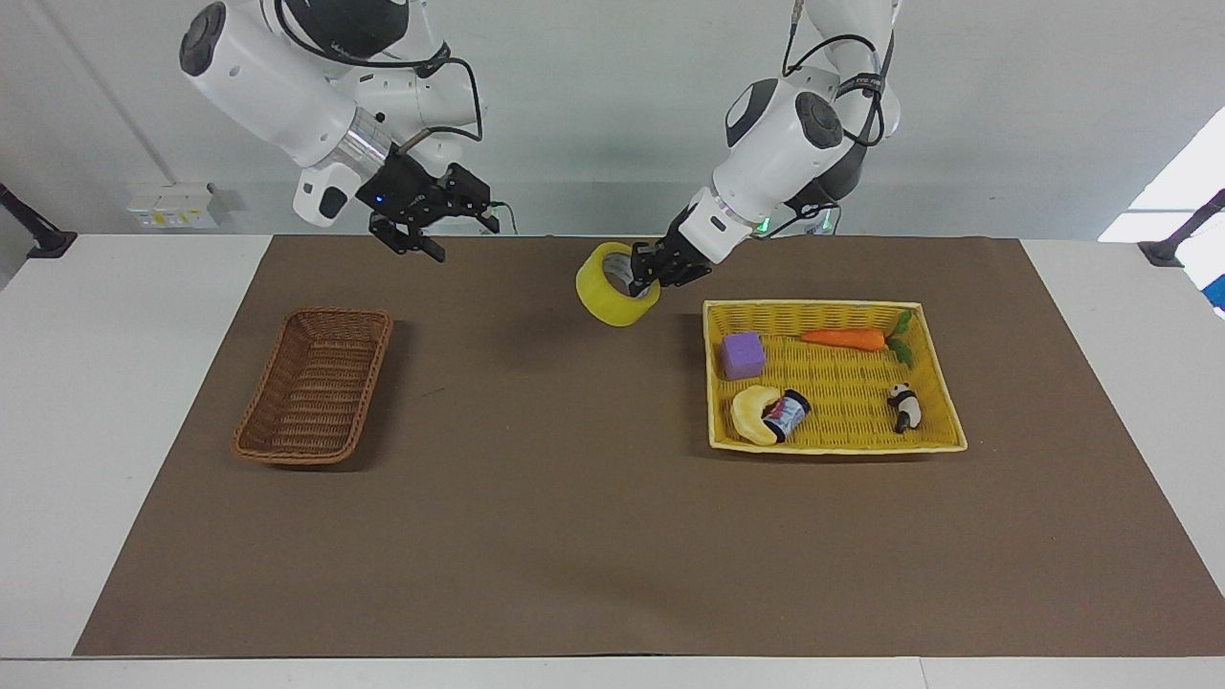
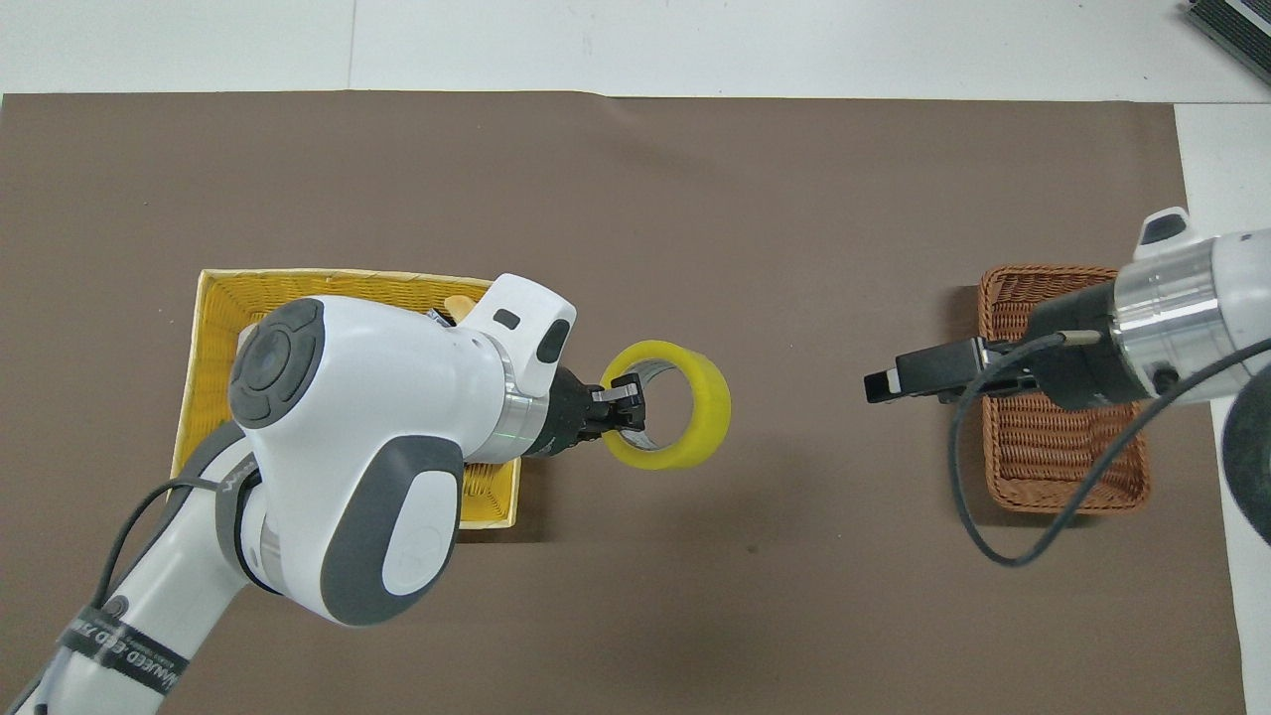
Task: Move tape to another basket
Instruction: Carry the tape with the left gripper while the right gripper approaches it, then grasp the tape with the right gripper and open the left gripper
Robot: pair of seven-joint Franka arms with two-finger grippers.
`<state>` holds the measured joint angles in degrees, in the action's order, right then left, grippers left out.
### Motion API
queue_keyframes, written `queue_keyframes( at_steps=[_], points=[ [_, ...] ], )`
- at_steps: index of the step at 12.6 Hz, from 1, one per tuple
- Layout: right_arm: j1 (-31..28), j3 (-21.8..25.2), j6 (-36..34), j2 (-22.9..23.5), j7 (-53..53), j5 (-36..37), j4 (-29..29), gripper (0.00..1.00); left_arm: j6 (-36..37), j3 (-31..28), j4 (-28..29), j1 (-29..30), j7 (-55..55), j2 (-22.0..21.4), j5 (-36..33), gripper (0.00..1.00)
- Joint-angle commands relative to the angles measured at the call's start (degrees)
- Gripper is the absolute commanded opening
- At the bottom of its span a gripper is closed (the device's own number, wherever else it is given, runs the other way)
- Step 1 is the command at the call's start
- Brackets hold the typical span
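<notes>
Left gripper (image 1: 647, 276) is clenched on the wall of the wide roll of translucent yellow packing tape (image 1: 612, 287) with its pale grey inner core; one of the fingers (image 2: 624, 395) is inside the ring, the other outside. The roll hangs tilted in the air at upper centre of the facing view, over bare brown mat (image 1: 574, 498), just off the corner of the flat bright yellow woven tray (image 1: 933, 383).

Right gripper (image 1: 442, 222), upper left of the facing view, is up in the air with fingers spread, grasping nothing; in the overhead view it shows side-on at right of centre (image 2: 894, 382), its fingers pointing left.

Small oblong dark brown wicker basket (image 1: 316, 385) with sloping sides sits at mid-left of the facing view, nothing in it; in the overhead view the right arm covers part of it.

The yellow tray holds a purple cube (image 1: 743, 355), an orange carrot toy (image 1: 847, 338) with green leaves, a small black-and-white panda figure (image 1: 903, 407), a pale yellow banana-shaped toy (image 1: 751, 415), and a small can with printed label (image 1: 787, 414) lying against it. In the overhead view the left arm hides most of the tray contents.

White counter (image 1: 115, 383) shows around the mat.
</notes>
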<state>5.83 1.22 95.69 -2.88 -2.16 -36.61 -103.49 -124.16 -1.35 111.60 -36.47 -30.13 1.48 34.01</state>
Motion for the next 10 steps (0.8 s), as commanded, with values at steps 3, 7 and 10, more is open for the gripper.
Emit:
queue_keyframes(
  at_steps=[3,7,10],
  points=[
    [4.27,0.01,6.69,4.55,7.24,-13.11,-2.5,1.0,-2.84,-0.94,1.52,-4.66,-3.44,-1.83,1.41,0.0],
    [4.72,0.01,7.67,4.55,5.68,-15.69,-5.58,1.0,-5.3,-0.85,1.25,-6.68,-5.12,-1.74,1.41,0.0],
    [4.81,0.09,4.09,3.59,1.91,-15.6,-7.34,1.0,-9.76,-0.76,1.34,-7.73,-5.47,-1.65,1.41,0.0]
  ],
)
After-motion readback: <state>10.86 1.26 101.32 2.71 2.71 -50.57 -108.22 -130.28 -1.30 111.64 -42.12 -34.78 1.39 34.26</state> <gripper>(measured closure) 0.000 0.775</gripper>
